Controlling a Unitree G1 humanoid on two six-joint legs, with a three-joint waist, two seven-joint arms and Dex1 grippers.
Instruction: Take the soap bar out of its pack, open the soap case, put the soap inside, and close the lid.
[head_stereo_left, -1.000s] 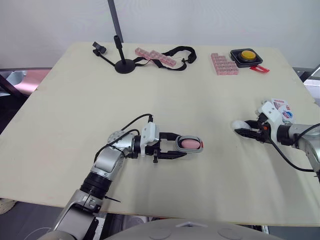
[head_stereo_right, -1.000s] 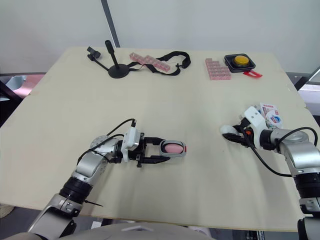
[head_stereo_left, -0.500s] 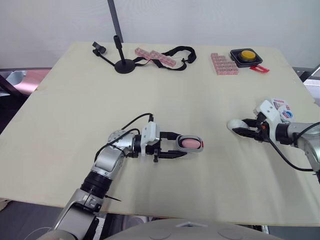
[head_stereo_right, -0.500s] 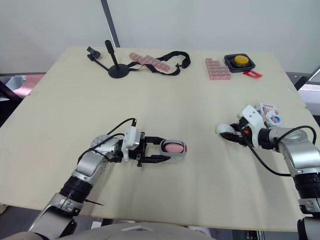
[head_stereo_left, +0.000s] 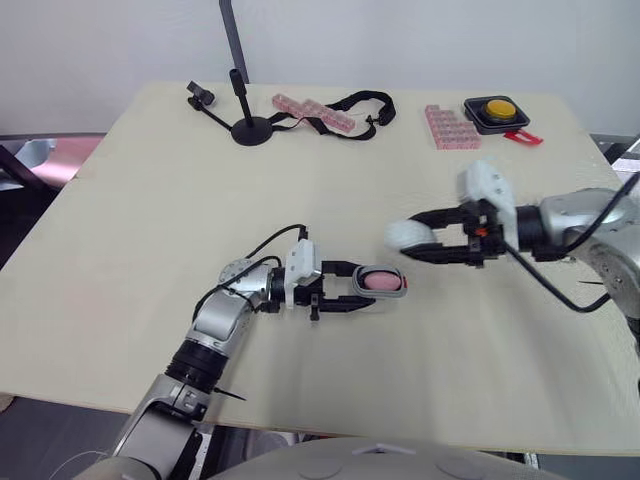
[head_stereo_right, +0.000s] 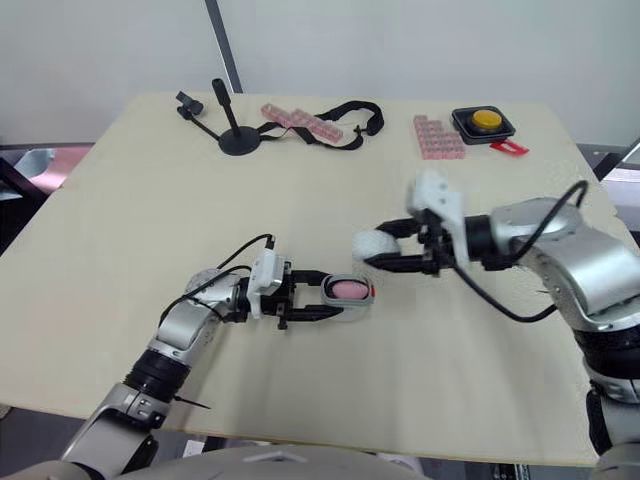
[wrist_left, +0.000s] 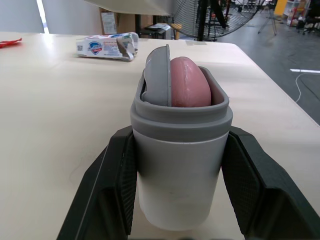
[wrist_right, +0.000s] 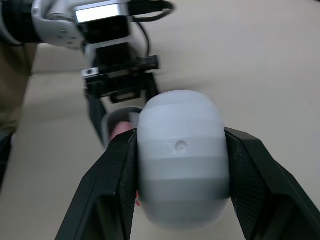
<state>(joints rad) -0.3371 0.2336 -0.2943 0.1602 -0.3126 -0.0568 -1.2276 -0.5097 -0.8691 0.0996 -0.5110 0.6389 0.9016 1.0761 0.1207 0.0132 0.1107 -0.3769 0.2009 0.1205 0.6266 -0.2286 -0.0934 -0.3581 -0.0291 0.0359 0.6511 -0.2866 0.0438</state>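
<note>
Left gripper (head_stereo_left: 352, 288) lies low on the table (head_stereo_left: 150, 230) toward the near edge. Its two black fingers are clamped on the sides of the soap case (wrist_left: 180, 185). The case is an oval tub of smooth matte grey plastic with a thicker rim band, its mouth uncovered. Inside sits the soap (wrist_left: 189, 82), a glossy pink rounded bar, with a thin grey plate standing against one side of it. In the left wrist view the pack (wrist_left: 107, 46), a torn, crinkled white and blue wrapper, lies flat on the table well beyond the case.

To the right of the case, and a little toward the far edge, is the lid (head_stereo_left: 408, 234). It is a pale, domed oval shell with a small round dimple on its back. It is near the case but apart from it. The right gripper (head_stereo_left: 428, 240) pinches it between both black fingers, the arm reaching in from the right edge.

Along the far edge, from left to right, stand a black stand (head_stereo_left: 247, 130) on a round base, a row of translucent pink blocks (head_stereo_left: 312, 112), a looped black strap (head_stereo_left: 362, 103), a second pink block slab (head_stereo_left: 447, 127) and a yellow button (head_stereo_left: 497, 108) in a black housing. The middle of the table and the left side are bare, pale, smooth board, and so is the strip along the near edge.
</note>
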